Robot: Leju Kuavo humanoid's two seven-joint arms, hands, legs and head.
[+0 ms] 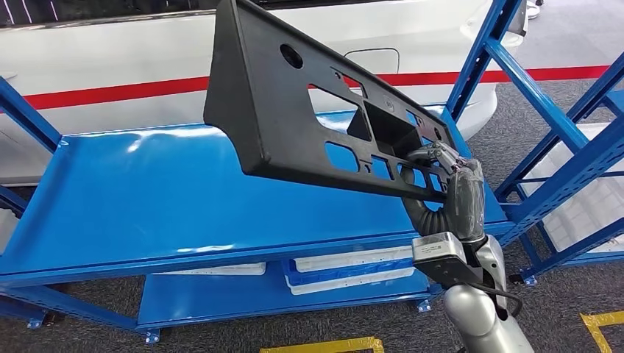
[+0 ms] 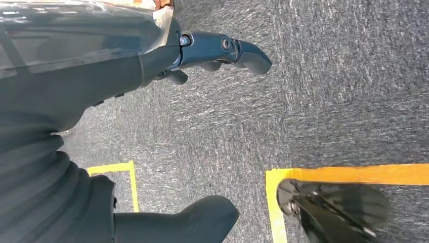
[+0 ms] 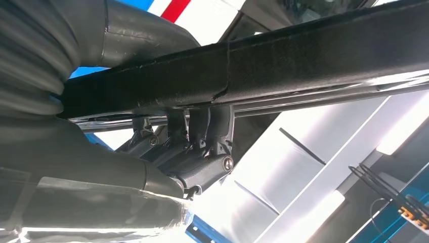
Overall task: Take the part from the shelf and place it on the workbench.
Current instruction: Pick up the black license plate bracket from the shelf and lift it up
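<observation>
One hand is doing all the carrying at this moment: the robot's right hand [image 1: 449, 180] is gripping a large black plastic part [image 1: 309, 110], a long moulded panel with several cut-out openings, by the edge of that panel closest to the robot. In the right wrist view, its dark fingers [image 3: 202, 134] are curling up and clamping around the thick black rim of the panel [image 3: 253, 66]. The left hand [image 2: 152, 55] is hanging low over grey carpet marked with yellow tape [image 2: 354, 174]; its fingers are lying apart and gripping nothing. The panel is being held in the air, tilted, rising away from the hand and sitting above the glossy blue top level of a metal rack [image 1: 147, 198]; it is not touching that surface. Below that blue top, a lower blue level is carrying white trays [image 1: 346, 268]. Beyond the panel, a white car body with a red stripe [image 1: 110, 92] is filling the background, and blue uprights [image 1: 544, 103] are standing to the panel's right. Since the grip is sitting at one end of a long piece, the far end is likely levering hard on the fingers, so the carry probably calls for slow, smooth movement, a firm clamp, and clearance from the blue uprights before lowering it flat.
</observation>
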